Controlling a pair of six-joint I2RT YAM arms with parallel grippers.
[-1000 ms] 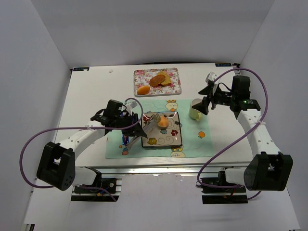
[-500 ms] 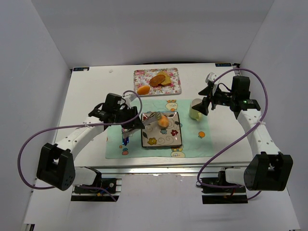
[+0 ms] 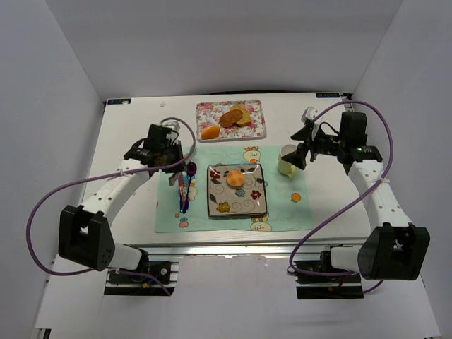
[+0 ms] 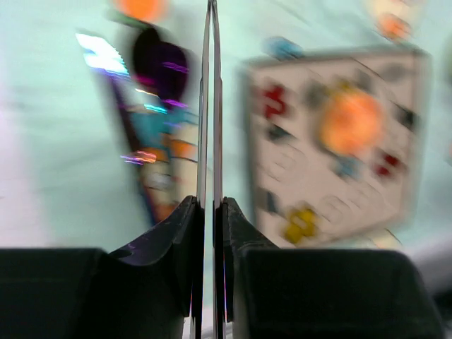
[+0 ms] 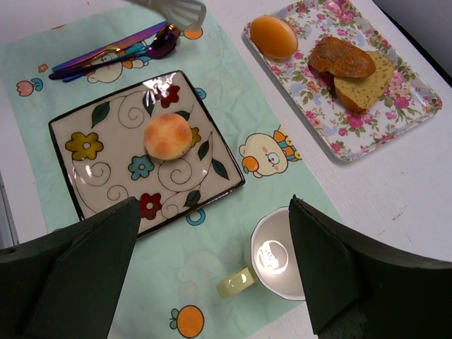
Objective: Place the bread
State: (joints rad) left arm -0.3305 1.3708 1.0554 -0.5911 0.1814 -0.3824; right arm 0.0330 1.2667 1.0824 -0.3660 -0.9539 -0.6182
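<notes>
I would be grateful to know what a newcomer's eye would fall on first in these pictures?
The bread sits alone on the flowered square plate at the middle of the mint placemat. Beyond it, a floral tray holds an orange piece and brown slices; the right gripper hangs open above the cup.

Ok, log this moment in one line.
bread: on square plate | left fingers: shut on a metal utensil, above placemat by cutlery | right fingers: open, above cup
</notes>
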